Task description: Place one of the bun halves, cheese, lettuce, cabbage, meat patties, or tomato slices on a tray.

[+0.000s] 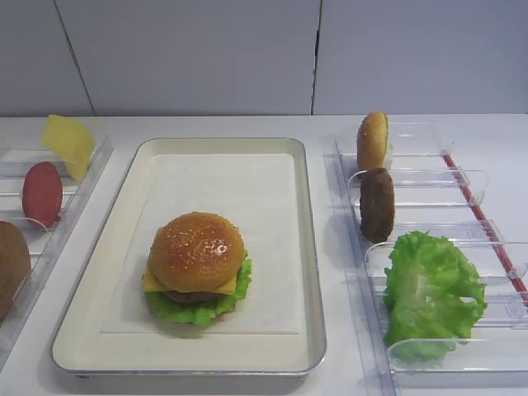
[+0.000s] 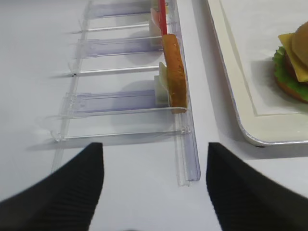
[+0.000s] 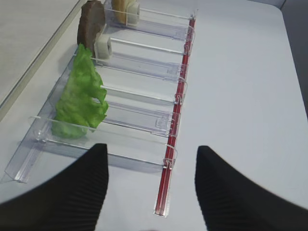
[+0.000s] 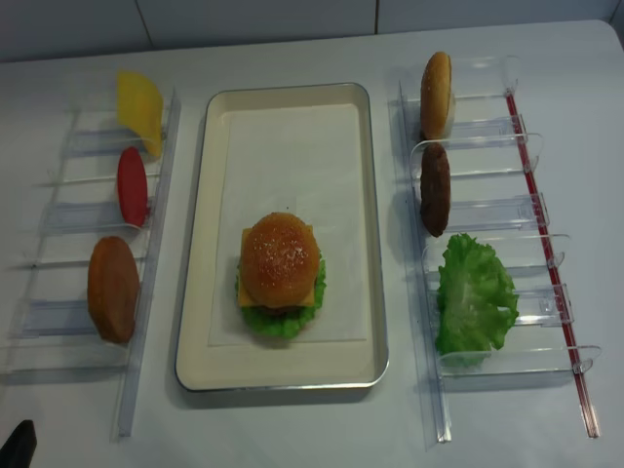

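Observation:
On the cream tray (image 1: 223,143) stands a stack: a domed sesame bun half (image 1: 196,247) over cheese (image 1: 224,285), a dark patty and lettuce (image 1: 198,311). The right rack holds an upright bun half (image 1: 372,140), a meat patty (image 1: 377,205) and a lettuce leaf (image 1: 429,293). The left rack holds cheese (image 1: 68,144), a tomato slice (image 1: 42,194) and a bun half (image 1: 10,266). My right gripper (image 3: 151,149) is open and empty, near the front end of the right rack, lettuce (image 3: 79,101) ahead on its left. My left gripper (image 2: 154,145) is open and empty before the left rack's bun half (image 2: 174,72).
Both clear plastic racks (image 4: 487,244) (image 4: 68,292) flank the tray. A red strip (image 3: 175,110) runs along the right rack's outer edge. White table shows beyond the red strip and in front of both racks. A grey wall stands behind.

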